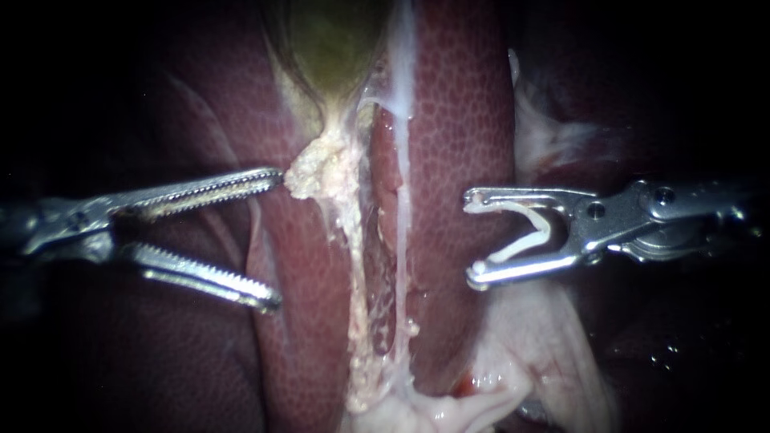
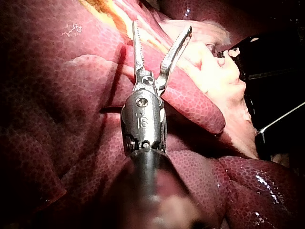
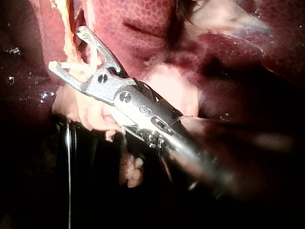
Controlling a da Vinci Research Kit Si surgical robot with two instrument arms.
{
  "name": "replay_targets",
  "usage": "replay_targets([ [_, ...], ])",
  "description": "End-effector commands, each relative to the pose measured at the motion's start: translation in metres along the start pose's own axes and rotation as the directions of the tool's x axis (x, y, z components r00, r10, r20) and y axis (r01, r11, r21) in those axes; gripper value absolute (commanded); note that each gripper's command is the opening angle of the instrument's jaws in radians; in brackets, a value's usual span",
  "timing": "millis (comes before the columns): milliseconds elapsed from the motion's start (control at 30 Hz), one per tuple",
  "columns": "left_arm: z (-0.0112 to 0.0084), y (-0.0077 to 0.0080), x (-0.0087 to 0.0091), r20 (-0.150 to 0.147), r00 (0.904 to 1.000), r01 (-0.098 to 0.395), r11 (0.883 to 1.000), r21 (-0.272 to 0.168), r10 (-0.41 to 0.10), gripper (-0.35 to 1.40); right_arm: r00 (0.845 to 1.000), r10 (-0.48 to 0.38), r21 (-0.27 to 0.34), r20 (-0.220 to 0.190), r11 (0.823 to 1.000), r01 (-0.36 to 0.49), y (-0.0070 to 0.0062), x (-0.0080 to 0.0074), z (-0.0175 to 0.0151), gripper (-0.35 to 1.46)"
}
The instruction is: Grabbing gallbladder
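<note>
The gallbladder [image 1: 330, 40] shows as a green-yellow sac between dark red liver lobes [image 1: 461, 120] at the top. Below its neck hangs a pale fatty lump [image 1: 321, 170] with a stringy strand running down. My left instrument [image 1: 275, 239] has its serrated jaws wide open; the upper jaw tip lies right at the lump, the lower jaw over the liver. In the left wrist view the left instrument [image 2: 162, 28] gapes ahead of the liver [image 2: 57, 95]. My right instrument [image 1: 472, 238] stands apart on the right, carrying a white V-shaped clip [image 1: 525, 232] between its spread jaws.
Pale whitish tissue [image 1: 521, 353] spreads below the right instrument. A white membrane strip [image 1: 401, 104] runs down the liver beside the gallbladder. In the right wrist view the right instrument [image 3: 66, 47] with its clip [image 3: 78, 67] hovers over pale tissue [image 3: 167, 81].
</note>
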Motion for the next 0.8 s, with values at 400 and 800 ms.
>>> replay_targets([
  [400,0.0005,0.0031,0.0001,-0.005,0.9999,0.011,0.999,-0.031,-0.011,0.69,1.000,0.000,0.000,0.000,1.000,0.000,0.0000,0.0000,0.0000,0.60],
  [800,0.0039,0.0059,0.0018,-0.007,1.0000,0.006,0.999,-0.045,-0.006,0.68,1.000,0.000,0.000,0.000,1.000,0.000,0.0000,0.0000,0.0000,0.60],
])
